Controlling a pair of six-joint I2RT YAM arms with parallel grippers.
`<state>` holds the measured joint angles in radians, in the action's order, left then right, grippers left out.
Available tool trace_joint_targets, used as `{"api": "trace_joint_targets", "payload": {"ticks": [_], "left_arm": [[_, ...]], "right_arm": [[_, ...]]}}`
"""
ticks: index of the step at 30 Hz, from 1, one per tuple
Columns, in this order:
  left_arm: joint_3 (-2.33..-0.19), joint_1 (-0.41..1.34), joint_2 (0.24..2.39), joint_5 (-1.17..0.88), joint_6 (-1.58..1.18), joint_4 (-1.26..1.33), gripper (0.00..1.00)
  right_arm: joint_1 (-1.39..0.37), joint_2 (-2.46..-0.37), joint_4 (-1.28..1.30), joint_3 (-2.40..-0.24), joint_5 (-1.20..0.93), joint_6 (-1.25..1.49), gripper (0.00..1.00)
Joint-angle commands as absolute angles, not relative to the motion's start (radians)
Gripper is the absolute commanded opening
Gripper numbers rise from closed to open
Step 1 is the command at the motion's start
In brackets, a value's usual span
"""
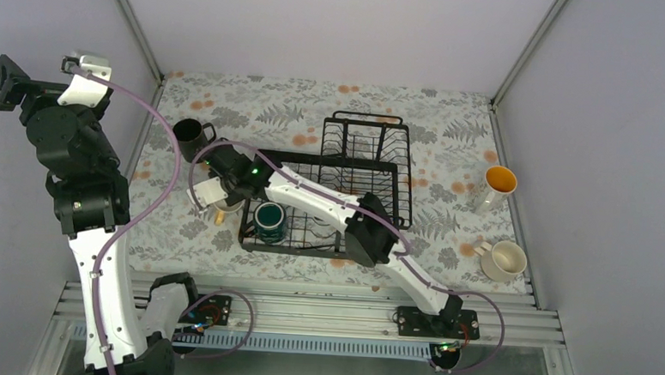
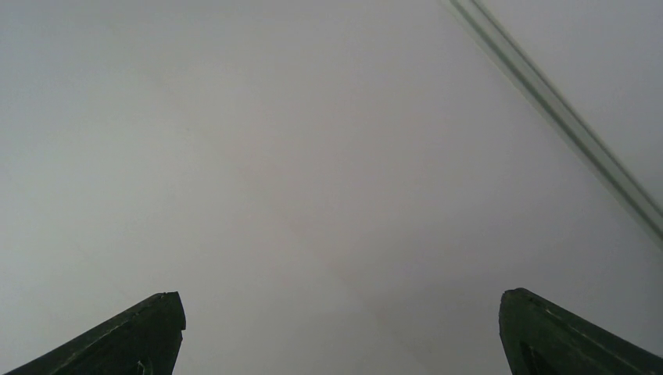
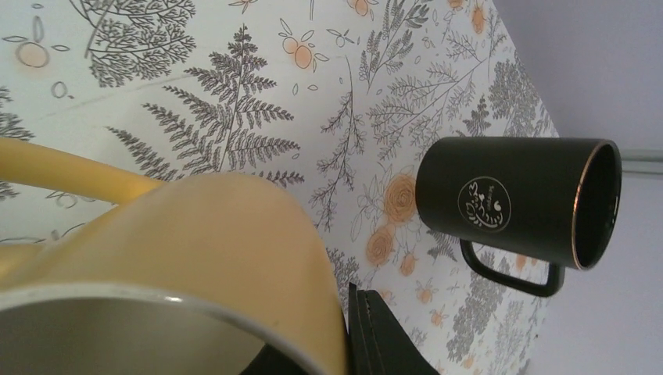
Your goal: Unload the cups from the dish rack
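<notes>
Right gripper [image 1: 215, 197] clamped on the pale yellow mug [image 3: 203, 250] rim, just outside the dish rack [image 1: 398, 178]. Black mug [image 3: 508, 203] stands near, ahead of it. Left gripper [image 2: 340, 308] spread wide, holding nothing, facing the wall [image 2: 313, 141]

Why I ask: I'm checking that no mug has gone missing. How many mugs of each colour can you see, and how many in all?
black mug: 1
dark teal-green mug: 1
pale yellow mug: 1
cream-white mug: 1
tall white mug with orange inside: 1
Total: 5 mugs
</notes>
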<state>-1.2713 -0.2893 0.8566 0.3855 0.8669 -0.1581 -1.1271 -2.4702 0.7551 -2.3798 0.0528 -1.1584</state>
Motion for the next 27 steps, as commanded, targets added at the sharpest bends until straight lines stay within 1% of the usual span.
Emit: {"api": "trace_joint_targets", "payload": {"ticks": [1, 8, 9, 11, 15, 16, 17, 18, 20, 22, 24, 27], "left_arm": [[-1.285, -0.295, 0.858, 0.338, 0.812, -0.164, 1.00], [-1.270, -0.295, 0.842, 0.313, 0.812, -0.188, 1.00], [-1.268, -0.294, 0.840, 0.310, 0.812, -0.193, 1.00], [-1.265, -0.294, 0.839, 0.303, 0.811, -0.208, 1.00], [-1.252, -0.295, 0.831, 0.287, 0.808, -0.216, 1.00], [-1.250, -0.295, 0.829, 0.280, 0.805, -0.220, 1.00], [-1.250, -0.295, 0.829, 0.275, 0.803, -0.222, 1.00], [-1.251, -0.295, 0.830, 0.267, 0.799, -0.226, 1.00], [-1.255, -0.295, 0.832, 0.264, 0.793, -0.231, 1.00], [-1.258, -0.294, 0.834, 0.260, 0.783, -0.243, 1.00], [-1.258, -0.295, 0.832, 0.251, 0.773, -0.253, 1.00], [-1.253, -0.294, 0.830, 0.239, 0.764, -0.262, 1.00]], "right_arm": [[-1.147, -2.495, 0.623, -2.435, 0.068, -1.225, 0.03], [-1.147, -2.548, 0.570, -2.440, 0.079, -1.273, 0.04], [-1.147, -2.553, 0.563, -2.440, 0.081, -1.273, 0.05], [-1.147, -2.560, 0.555, -2.441, 0.082, -1.274, 0.13], [-1.146, -2.571, 0.567, -2.438, 0.084, -1.279, 0.10], [-1.145, -2.573, 0.571, -2.439, 0.086, -1.278, 0.11], [-1.144, -2.576, 0.576, -2.439, 0.090, -1.277, 0.13], [-1.144, -2.578, 0.578, -2.438, 0.090, -1.275, 0.17], [-1.141, -2.574, 0.578, -2.438, 0.094, -1.268, 0.30], [-1.139, -2.569, 0.574, -2.437, 0.098, -1.269, 0.35], [-1.134, -2.562, 0.566, -2.437, 0.105, -1.269, 0.41], [-1.127, -2.555, 0.553, -2.437, 0.107, -1.267, 0.44]]}}
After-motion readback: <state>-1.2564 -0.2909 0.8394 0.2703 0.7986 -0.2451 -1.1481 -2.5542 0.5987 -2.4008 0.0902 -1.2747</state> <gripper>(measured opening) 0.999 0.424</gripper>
